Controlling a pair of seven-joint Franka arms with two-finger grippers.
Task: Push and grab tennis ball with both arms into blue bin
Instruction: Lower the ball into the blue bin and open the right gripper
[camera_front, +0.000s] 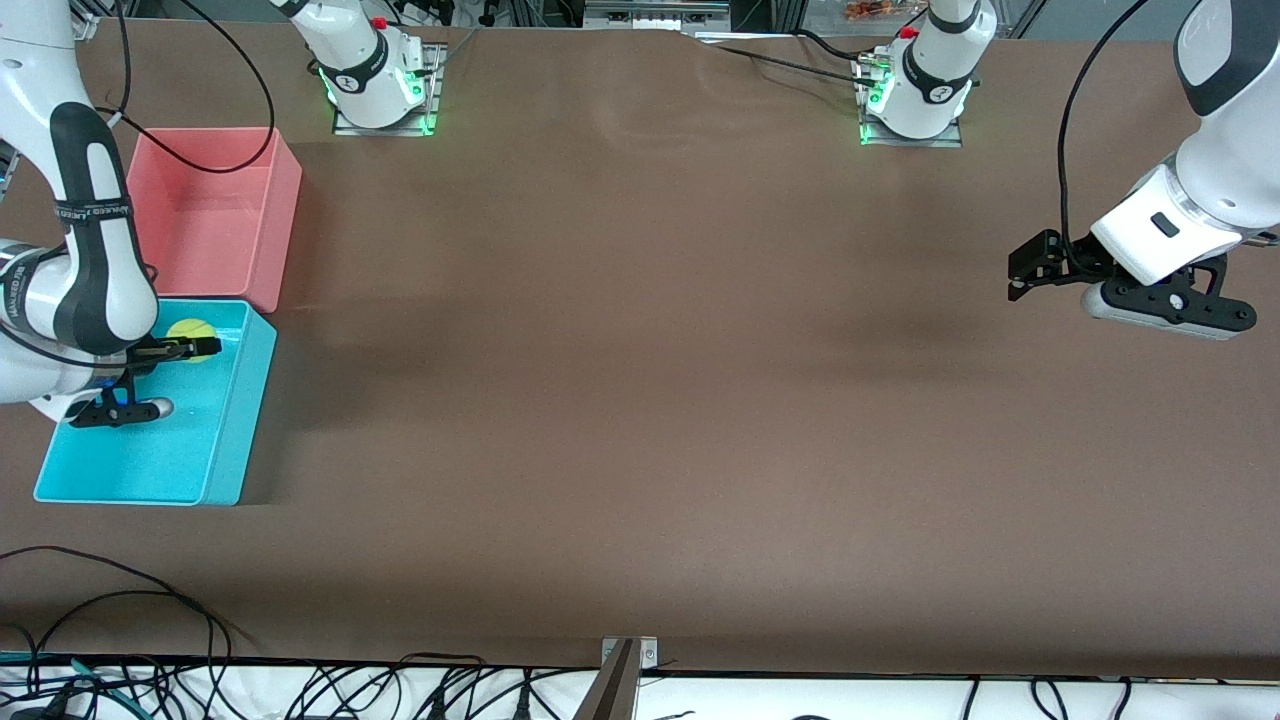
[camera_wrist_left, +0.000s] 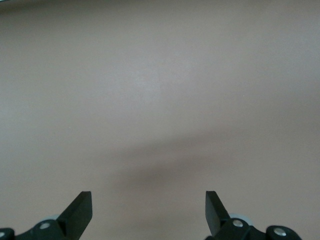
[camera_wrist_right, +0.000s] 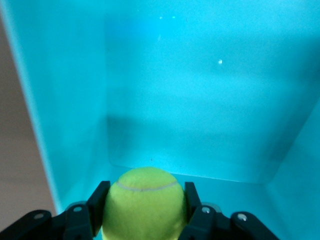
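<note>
The yellow-green tennis ball (camera_front: 190, 335) (camera_wrist_right: 144, 202) hangs over the inside of the blue bin (camera_front: 232, 420) (camera_wrist_right: 200, 100), at the right arm's end of the table. My right gripper (camera_front: 196, 348) (camera_wrist_right: 145, 205) is shut on the ball, one black finger pressed on each side of it. My left gripper (camera_front: 1018, 272) (camera_wrist_left: 149, 210) waits in the air over bare table at the left arm's end, its fingers open with nothing between them.
A pink bin (camera_front: 270, 215) stands right beside the blue bin, farther from the front camera. The brown table (camera_front: 650, 400) stretches between the two arms. Cables (camera_front: 120, 620) lie along the table's front edge.
</note>
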